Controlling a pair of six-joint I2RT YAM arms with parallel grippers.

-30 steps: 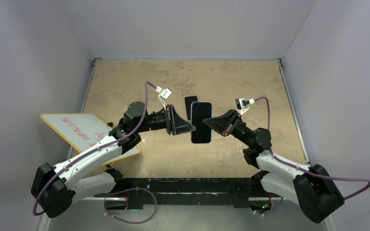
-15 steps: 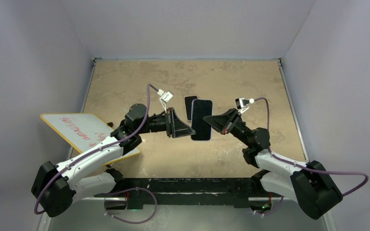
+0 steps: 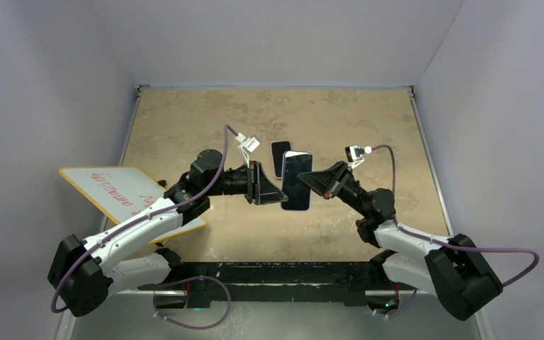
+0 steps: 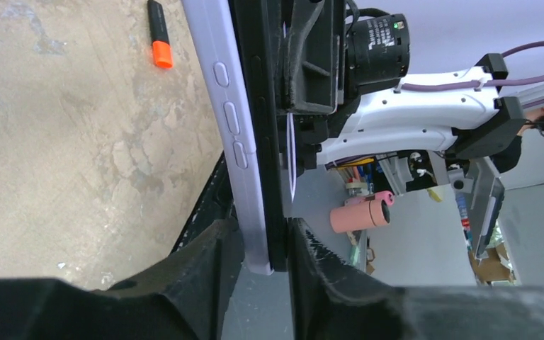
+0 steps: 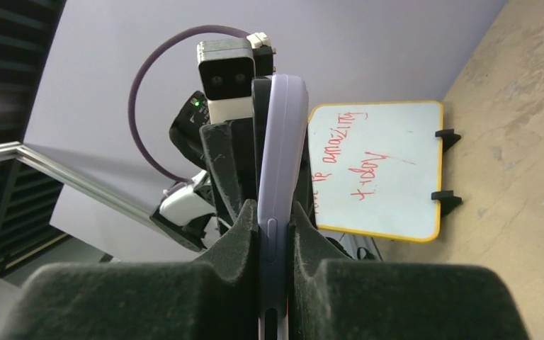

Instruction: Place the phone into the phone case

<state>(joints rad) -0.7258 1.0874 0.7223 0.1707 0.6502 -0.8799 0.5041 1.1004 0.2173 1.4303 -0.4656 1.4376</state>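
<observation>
The left gripper (image 4: 262, 244), nearly closed, squeezes the phone (image 4: 258, 106) against the phone case (image 4: 216, 92) between its fingers. The right gripper (image 5: 275, 227) pinches the case too. The phone looks hard and slippery and the case bendy, so the thin sides seem best to hold.

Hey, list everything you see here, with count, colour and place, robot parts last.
table: one, tan
phone: one, black, held up above table
case: one, lavender, pressed against the phone
whiteboard: one, white, yellow frame, red writing, table's left edge
marker: one, black with orange cap, lying on table
dark flat shape: one, on table behind phone, unclear what
arms: two, black and white
left claw: black, shut on phone
right claw: black, shut on case
</observation>
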